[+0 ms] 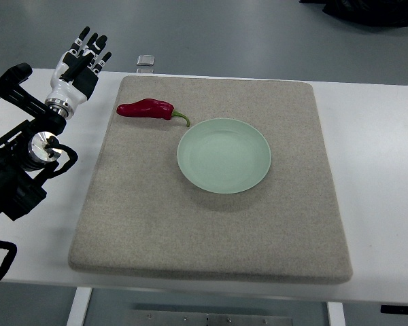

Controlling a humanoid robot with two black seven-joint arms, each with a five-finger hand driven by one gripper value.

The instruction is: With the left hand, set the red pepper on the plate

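Top view: one red pepper (147, 109), one plate (224, 155), left hand (80, 64) spread, empty.

White table (374, 136) under a beige mat (211, 224) — grey floor (224, 34) beyond

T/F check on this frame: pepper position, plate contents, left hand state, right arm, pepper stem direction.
1. The red pepper lies on the mat, off the plate. True.
2. The plate holds a second pepper. False: nothing lies on it.
3. The left hand grips the pepper. False: its fingers are spread, it holds nothing and it is apart from the pepper, past the mat's left edge.
4. The right arm is over the plate. False: no right arm shows in the top view.
5. The pepper's green stem points toward the plate. True.
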